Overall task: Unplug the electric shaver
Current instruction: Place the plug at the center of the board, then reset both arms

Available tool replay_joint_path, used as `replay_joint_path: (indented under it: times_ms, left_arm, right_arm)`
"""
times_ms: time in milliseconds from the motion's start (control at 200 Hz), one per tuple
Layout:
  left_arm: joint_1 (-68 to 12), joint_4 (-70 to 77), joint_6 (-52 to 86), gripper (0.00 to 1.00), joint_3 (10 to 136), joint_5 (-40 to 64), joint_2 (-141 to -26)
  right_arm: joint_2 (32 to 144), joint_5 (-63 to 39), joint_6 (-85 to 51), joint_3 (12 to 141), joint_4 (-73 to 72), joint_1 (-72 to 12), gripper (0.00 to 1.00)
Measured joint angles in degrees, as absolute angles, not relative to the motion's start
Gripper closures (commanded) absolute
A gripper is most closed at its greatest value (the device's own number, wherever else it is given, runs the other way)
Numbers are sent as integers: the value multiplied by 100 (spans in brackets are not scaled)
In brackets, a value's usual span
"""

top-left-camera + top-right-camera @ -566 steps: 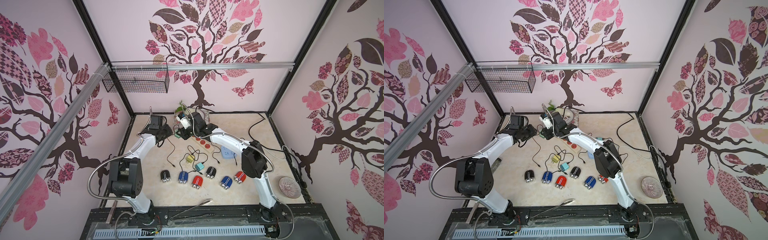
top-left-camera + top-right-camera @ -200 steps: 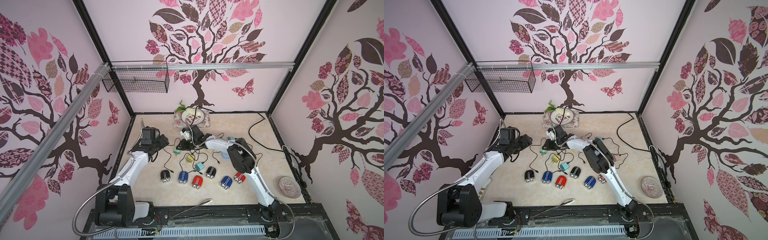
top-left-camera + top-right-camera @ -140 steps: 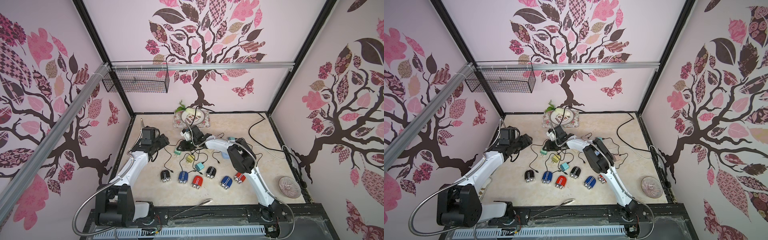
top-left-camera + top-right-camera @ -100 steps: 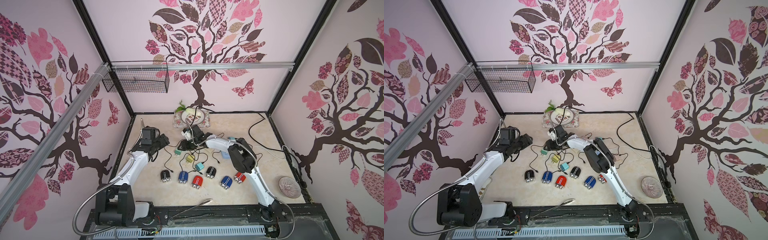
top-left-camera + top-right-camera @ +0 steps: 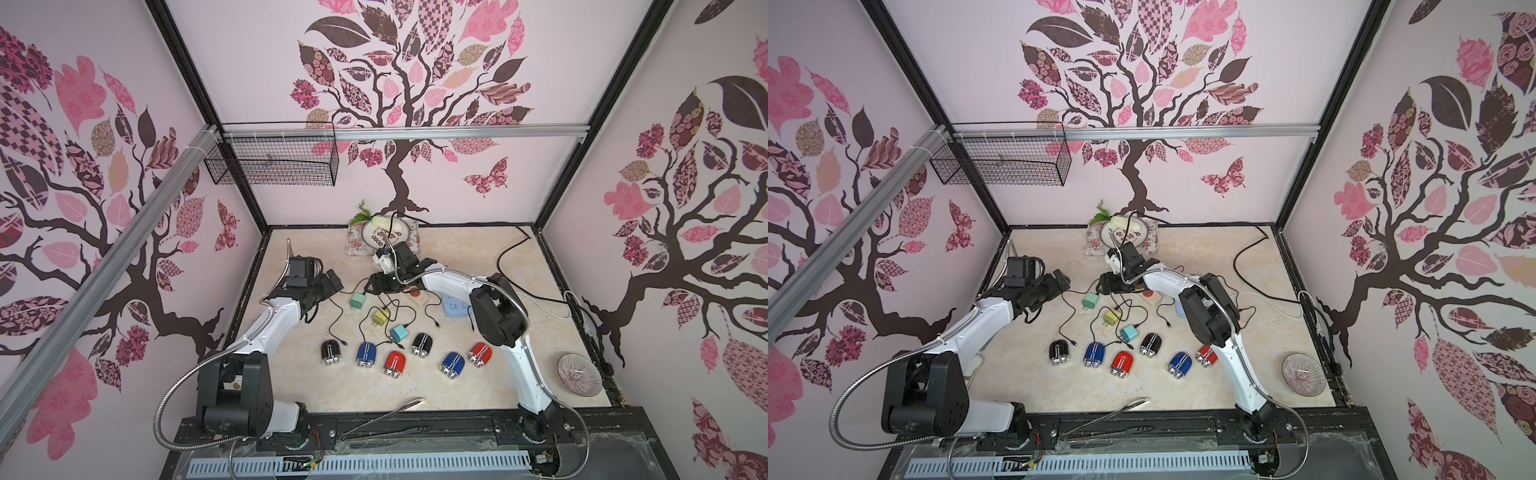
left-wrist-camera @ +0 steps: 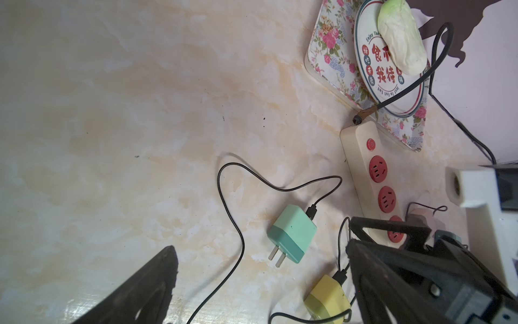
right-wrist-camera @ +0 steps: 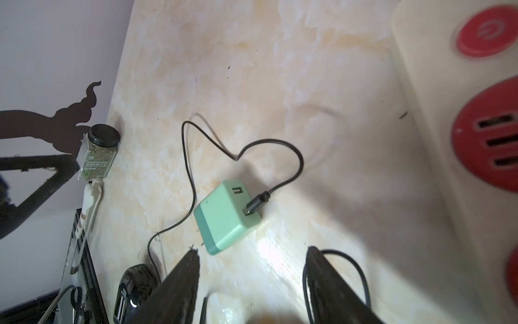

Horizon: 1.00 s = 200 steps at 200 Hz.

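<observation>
Several electric shavers lie in a row at the front, from a black shaver point(image 5: 331, 350) to a red one point(image 5: 479, 354). A green charger plug point(image 5: 357, 300) point(image 6: 291, 233) point(image 7: 227, 216) lies flat on the table with its prongs bare, left of the cream power strip point(image 5: 417, 294) point(image 6: 361, 157). Its black cable stays in its USB port. My right gripper point(image 5: 376, 286) point(image 7: 252, 251) hangs open just beside the plug, holding nothing. My left gripper point(image 5: 332, 280) point(image 6: 260, 248) stands wide open to the plug's left, also holding nothing.
A yellow plug point(image 5: 380, 318) and a light blue plug point(image 5: 400, 333) lie among loose cables. A blue power strip point(image 5: 455, 308) sits right of the cream one. A floral tray point(image 5: 353, 245) with a plate is at the back, a spice jar point(image 7: 96, 157) by the left wall, a bowl point(image 5: 579, 374) front right.
Since the oldest frames both arms have come down and forward from the back of the table, and the green plug now lies on the table. Over the last half second the right arm moves back and to the right, away from the plug, and the left arm shifts a little.
</observation>
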State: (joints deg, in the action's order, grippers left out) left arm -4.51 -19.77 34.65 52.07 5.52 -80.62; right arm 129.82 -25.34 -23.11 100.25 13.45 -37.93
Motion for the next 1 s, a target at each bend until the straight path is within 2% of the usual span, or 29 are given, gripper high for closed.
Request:
replay_joint_path:
  times_ms: [275, 315, 350, 425, 760, 1000]
  left_arm:
    - [-454, -1892, 3468, 2, 5207, 676, -8348]
    - [-451, -1881, 3465, 2, 5207, 685, -8353]
    - [-454, -1861, 3461, 2, 5207, 703, -8361]
    - [-454, -1839, 3452, 2, 5229, 755, -8425]
    - [-454, -1669, 3437, 2, 5315, 827, -8774]
    - [-576, -1439, 3253, 2, 5345, 403, -8788]
  right_arm:
    - [12300, -2296, -2187, 9369, 1229, -3448, 21]
    - [12180, -2281, -2154, 9214, 1173, -3389, 17]
    - [12084, -2261, -2152, 9098, 1151, -3343, 8]
    - [11891, -2213, -2099, 8868, 1072, -3234, 0]
    - [10930, -1925, -2182, 7911, 690, -2705, 0]
    - [10184, -1865, -2340, 6952, 366, -1653, 0]
